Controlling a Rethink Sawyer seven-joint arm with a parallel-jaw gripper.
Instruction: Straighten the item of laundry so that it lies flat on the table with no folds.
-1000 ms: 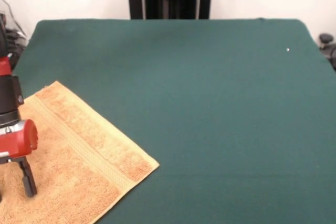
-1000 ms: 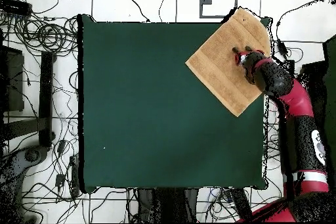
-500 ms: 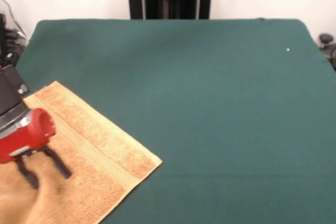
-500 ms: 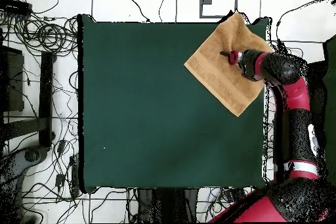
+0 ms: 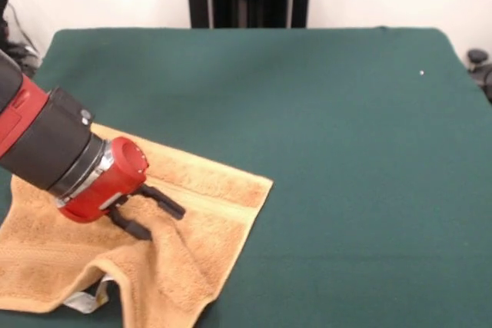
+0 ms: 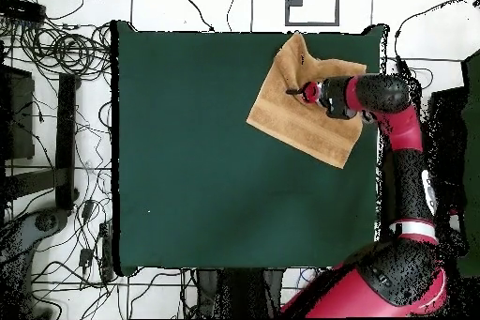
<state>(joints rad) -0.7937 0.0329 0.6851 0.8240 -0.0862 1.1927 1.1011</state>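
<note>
- The table [image 5: 346,151] is covered in dark green felt, and most of it is bare; cables crowd the floor [image 6: 56,72] around it in the overhead view.
- The orange-tan towel [image 5: 207,190] lies near one table corner, directly under and around the gripper [image 5: 157,217].
- The gripper's two black fingers [image 5: 165,203] stand apart, unclenched, with their tips touching the terry cloth and holding nothing; this looks like a dragging contact rather than a pinch.
- Just beyond the fingertips the cloth bunches into a raised ridge, and the edge below it curls under, exposing a small white tag [image 5: 88,299].
- The ribbed band [image 5: 223,207] runs past the fingertips toward the flat outer corner.
- Judged from these folds, the flattening is unfinished.
</note>
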